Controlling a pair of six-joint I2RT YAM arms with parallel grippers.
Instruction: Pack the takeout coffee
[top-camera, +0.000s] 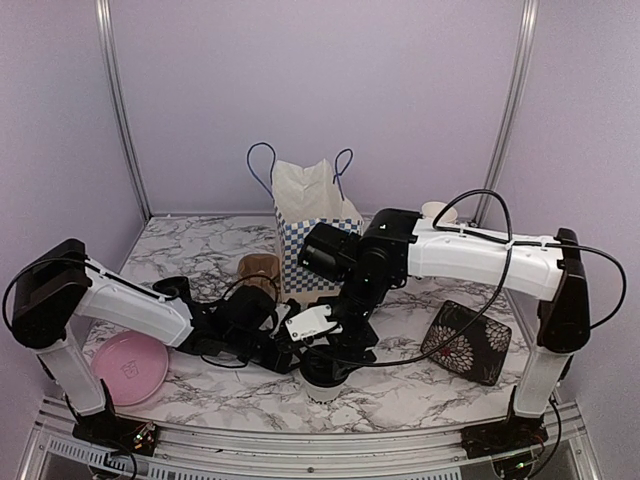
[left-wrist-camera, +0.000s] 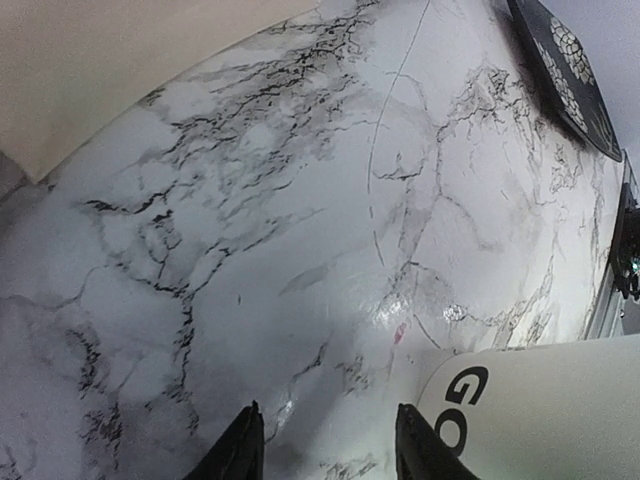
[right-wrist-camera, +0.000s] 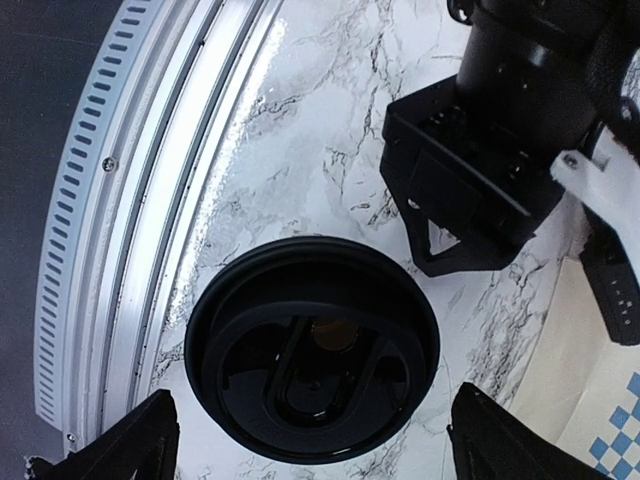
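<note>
The cup stands upright near the table's front edge, its long axis vertical. The right pincer hangs straight above the black lid, its 2 fingers spread wide past the rim on either side, gripping nothing. The left pincer sits low just beside the cup (about half open, only bare table between its fingers), with the cup off to its right. The right arm looks better placed, since a straight drop would bracket the cup. The brown carrier lies farther back.
</note>
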